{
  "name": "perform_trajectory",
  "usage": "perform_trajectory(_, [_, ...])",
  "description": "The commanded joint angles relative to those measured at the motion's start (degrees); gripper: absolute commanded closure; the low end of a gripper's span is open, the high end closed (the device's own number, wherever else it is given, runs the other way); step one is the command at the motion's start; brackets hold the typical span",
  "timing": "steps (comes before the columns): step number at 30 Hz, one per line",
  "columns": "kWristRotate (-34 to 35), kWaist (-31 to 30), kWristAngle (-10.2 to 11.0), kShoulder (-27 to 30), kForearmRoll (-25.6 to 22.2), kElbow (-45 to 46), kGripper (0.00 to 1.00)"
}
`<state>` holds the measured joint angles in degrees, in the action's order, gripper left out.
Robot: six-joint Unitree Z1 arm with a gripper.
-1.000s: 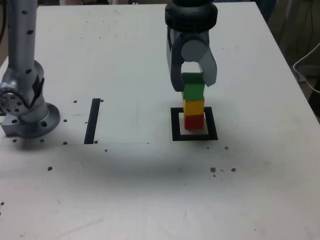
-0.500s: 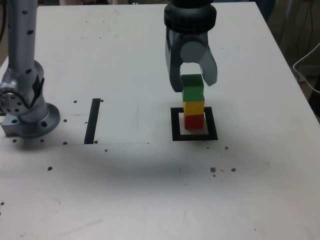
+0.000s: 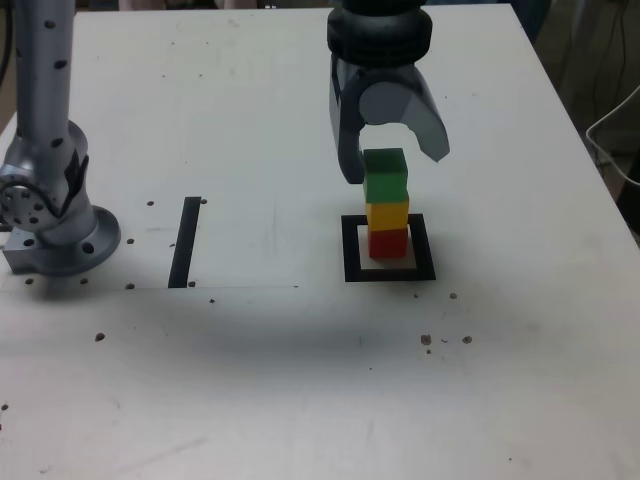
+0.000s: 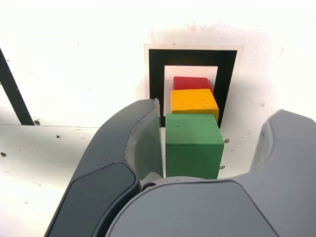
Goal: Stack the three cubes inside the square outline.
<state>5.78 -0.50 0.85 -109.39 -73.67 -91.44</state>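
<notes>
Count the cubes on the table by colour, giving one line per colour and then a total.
Red cube: 1
Yellow cube: 1
Green cube: 1
Total: 3 cubes

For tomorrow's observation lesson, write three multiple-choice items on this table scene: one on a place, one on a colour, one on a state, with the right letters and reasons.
1. Where does the stack stand?
A. on the straight black strip
B. inside the square outline
C. against the arm's base

2. Which cube is on top?
A. red
B. yellow
C. green

3. How is the gripper?
A. open around the top cube
C. shut beside the stack
B. shut on the red cube

Answers:
1 B, the red cube sits within the square outline.
2 C, the green cube tops the yellow cube.
3 A, the gripper shows gaps beside the green cube.
</notes>
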Motion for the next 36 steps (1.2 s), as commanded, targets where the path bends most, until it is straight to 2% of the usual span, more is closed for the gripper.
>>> perform_trajectory(1, [0.1, 0.1, 0.0, 0.6, -0.4, 0.1, 0.00])
perform_trajectory(17, [-0.8, 0.1, -0.4, 3.1, -5.6, -1.1, 0.00])
perform_trajectory(25, [-1.8, 0.1, -0.1, 8.1, -11.6, 1.1, 0.00])
perform_trajectory(31, [-1.9, 0.4, -0.4, 12.7, -10.7, 8.9, 0.00])
perform_trajectory(36, [-1.9, 0.7, -0.2, 16.7, -7.1, 18.0, 0.00])
